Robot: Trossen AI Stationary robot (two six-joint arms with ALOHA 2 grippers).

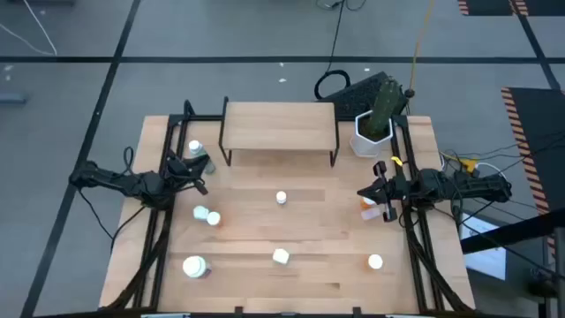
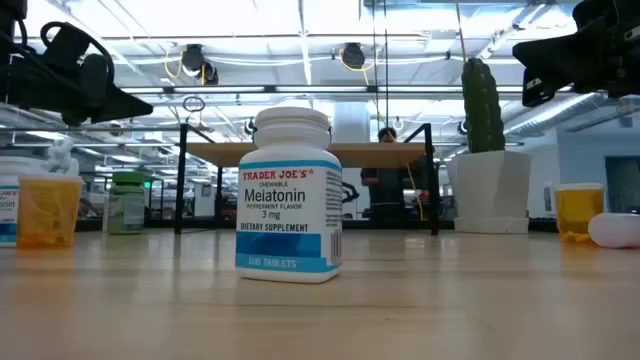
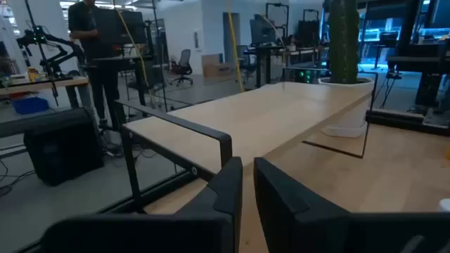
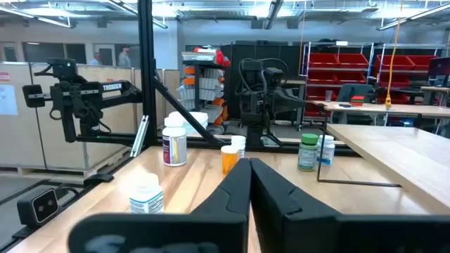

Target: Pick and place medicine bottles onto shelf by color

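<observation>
The light-wood shelf (image 1: 278, 124) on black legs stands at the table's far middle and shows close in the left wrist view (image 3: 281, 116). Several bottles stand scattered on the table: a blue-labelled Melatonin bottle (image 2: 290, 195) at the near middle, an orange one (image 2: 45, 210) and a green one (image 2: 127, 200) to the left. Another orange bottle (image 1: 369, 204) stands under the right gripper. My left gripper (image 1: 203, 166) hovers slightly open by the shelf's left end, beside a white-capped bottle (image 1: 196, 148). My right gripper (image 1: 364, 192) hovers shut near the table's right edge. Neither holds anything.
A white hexagonal pot with a cactus (image 1: 375, 128) stands at the shelf's right end. A white bottle (image 2: 615, 230) lies on its side near the right arm. Black frame rails (image 1: 159, 221) run along both table sides. A person (image 2: 385, 180) stands beyond the table.
</observation>
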